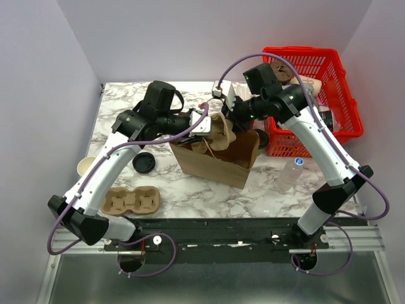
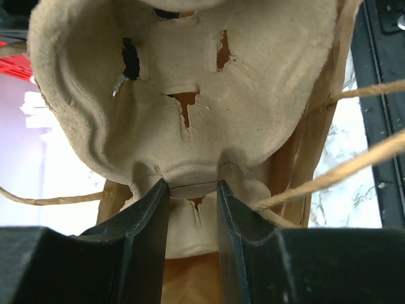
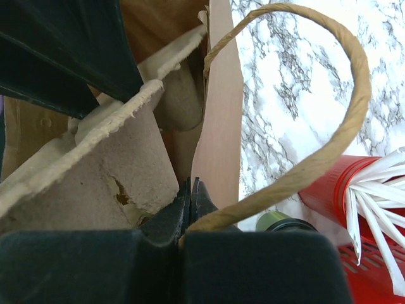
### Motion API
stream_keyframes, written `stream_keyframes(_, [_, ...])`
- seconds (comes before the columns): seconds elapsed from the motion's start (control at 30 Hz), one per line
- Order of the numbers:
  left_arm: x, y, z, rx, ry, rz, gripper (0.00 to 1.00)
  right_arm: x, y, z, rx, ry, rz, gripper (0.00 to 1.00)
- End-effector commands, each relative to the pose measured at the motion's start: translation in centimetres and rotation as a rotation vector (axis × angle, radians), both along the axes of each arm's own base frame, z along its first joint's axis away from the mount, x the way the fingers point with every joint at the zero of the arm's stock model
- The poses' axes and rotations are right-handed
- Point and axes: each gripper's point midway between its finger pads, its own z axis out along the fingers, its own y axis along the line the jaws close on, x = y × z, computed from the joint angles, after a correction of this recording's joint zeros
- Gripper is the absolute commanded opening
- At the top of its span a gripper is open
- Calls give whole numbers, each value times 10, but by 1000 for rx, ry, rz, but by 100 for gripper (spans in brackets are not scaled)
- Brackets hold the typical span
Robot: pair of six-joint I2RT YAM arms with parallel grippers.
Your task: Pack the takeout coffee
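One pulp tray [image 2: 190, 114] in bag [image 1: 215, 161], sticks [image 3: 380, 190] in red cup [image 3: 326, 190]

Marble-look table [image 1: 209, 196], plain pale walls [image 1: 190, 38] L/R + back, even light

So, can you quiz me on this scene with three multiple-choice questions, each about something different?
1. Where is the red basket? A near left B centre C far right
2. How many pulp carriers are visible? A one B two C four
3. The left gripper is A shut on a carrier B open, empty C shut on a bottle

Answers: 1C, it sits at the far right corner. 2B, one lies loose, one sits in the paper bag's mouth. 3A, its fingers pinch the carrier's rim.
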Motion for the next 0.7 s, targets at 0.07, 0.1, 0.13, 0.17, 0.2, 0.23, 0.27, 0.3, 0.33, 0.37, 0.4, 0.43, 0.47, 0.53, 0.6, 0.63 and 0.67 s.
stream_keyframes(0.07, [7, -19, -2, -45, 95, -38, 0, -10, 2, 0, -12, -1, 33, 0])
stream_keyframes(0.1, [8, -21, -9, -27, 118, -49, 0, -9, 2, 1, -11, -4, 32, 0])
stream_keyframes(0.13, [3, -18, -14, -3, 131, -69, 0, -9, 2, 1, -13, -5, 30, 1])
stream_keyframes(0.17, [1, -18, -10, -1, 128, -86, 0, -9, 2, 0, -13, -2, 25, 1])
stream_keyframes(0.2, [1, -17, -13, 14, 133, -96, 0, -8, 2, 0, -13, -3, 18, 1])
stream_keyframes(0.23, [-5, -15, -15, 29, 137, -114, 0, -7, 1, 0, -18, -8, 11, 1])
stream_keyframes(0.27, [-6, -13, -14, 34, 131, -119, 0, -6, 1, -3, -23, -5, 7, 1])
stream_keyframes(0.3, [-9, -10, -12, 36, 113, -123, 0, -6, 0, -2, -25, -11, 5, 0])
stream_keyframes(0.33, [-11, -8, -10, 38, 97, -126, 0, -3, -1, -3, -32, -16, -3, 1])
stream_keyframes(0.37, [-12, -5, -14, 44, 74, -134, 0, -2, -2, -4, -38, -23, -4, 1])
stream_keyframes(0.4, [-16, -2, -8, 38, 38, -132, 0, 0, -3, -4, -46, -29, -9, 0])
stream_keyframes(0.43, [-17, -1, -4, 28, 1, -140, 0, 4, -6, -7, -66, -40, -25, 1])
stream_keyframes(0.47, [-18, 2, -9, 35, -18, -142, 0, 7, -7, -7, -74, -50, -32, 1])
stream_keyframes(0.53, [-23, 7, -4, 31, -77, -151, 0, 11, -9, -9, -92, -71, -31, 1])
stream_keyframes(0.6, [-22, 9, -14, 67, -119, -172, 0, 14, -8, -10, -97, -78, -27, 1])
stream_keyframes(0.63, [-25, 15, -23, 105, -100, -174, 0, 15, -7, -8, -90, -83, -28, 1])
stream_keyframes(0.67, [-26, 17, -24, 122, -100, -183, 0, 15, -6, -7, -88, -85, -26, 1])
